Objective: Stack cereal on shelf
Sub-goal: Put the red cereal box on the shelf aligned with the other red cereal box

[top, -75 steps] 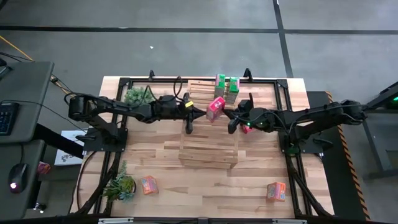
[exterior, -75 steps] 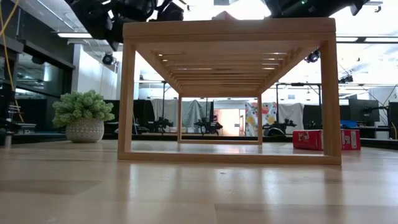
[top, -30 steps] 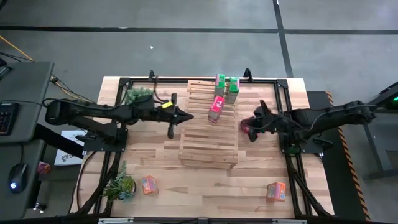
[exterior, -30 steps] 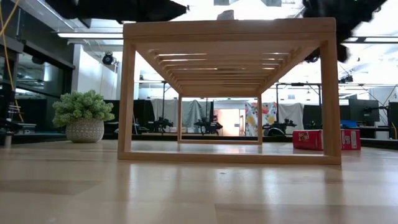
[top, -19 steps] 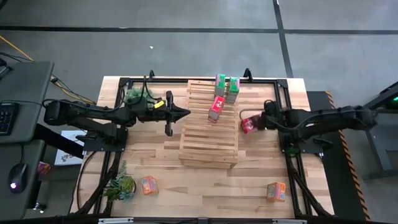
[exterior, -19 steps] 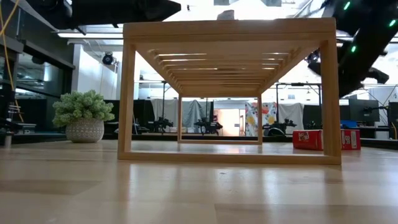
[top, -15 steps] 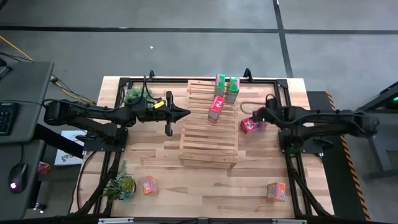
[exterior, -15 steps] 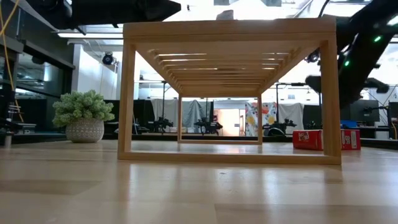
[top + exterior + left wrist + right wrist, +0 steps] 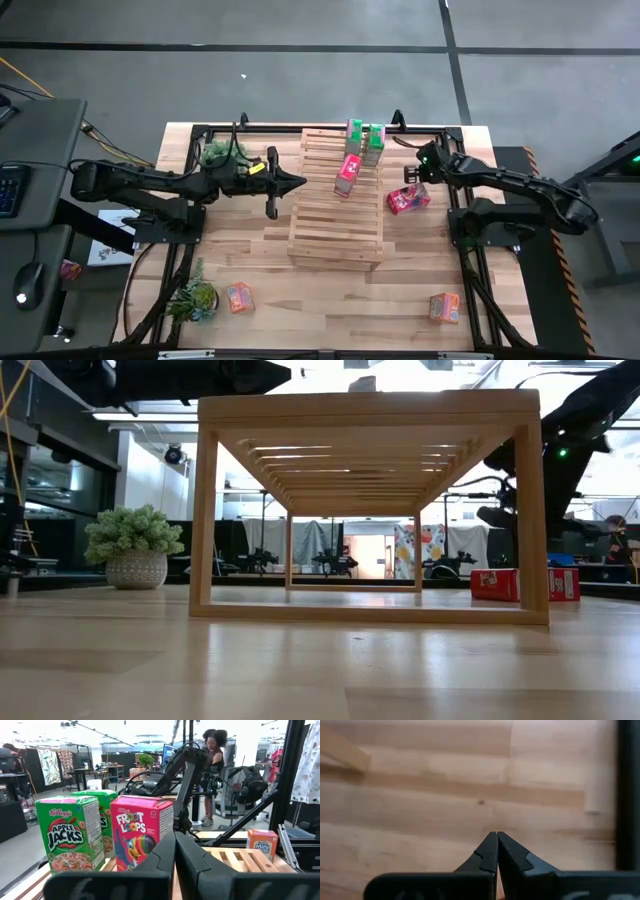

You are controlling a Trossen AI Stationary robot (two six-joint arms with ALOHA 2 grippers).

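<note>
Nearest the front edge of the desk (image 9: 330,290), two orange cereal boxes (image 9: 238,297) (image 9: 444,306) stand upright, one towards each front corner. The shelf (image 9: 335,205) stands mid-desk. On its slatted top stands a pink cereal box (image 9: 347,173), with two green cereal boxes (image 9: 364,140) upright at the far end. Another pink box (image 9: 406,199) lies on the desk right of the shelf. The left gripper (image 9: 299,183), fingers pressed together and empty, hovers at the shelf's left edge. The right gripper (image 9: 412,175), likewise pinched together and empty, hangs just beyond that fallen pink box.

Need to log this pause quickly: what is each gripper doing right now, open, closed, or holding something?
Left gripper: closed, holding nothing, just left of the shelf.
Right gripper: closed, holding nothing, over bare tabletop by the red-pink cereal box.
</note>
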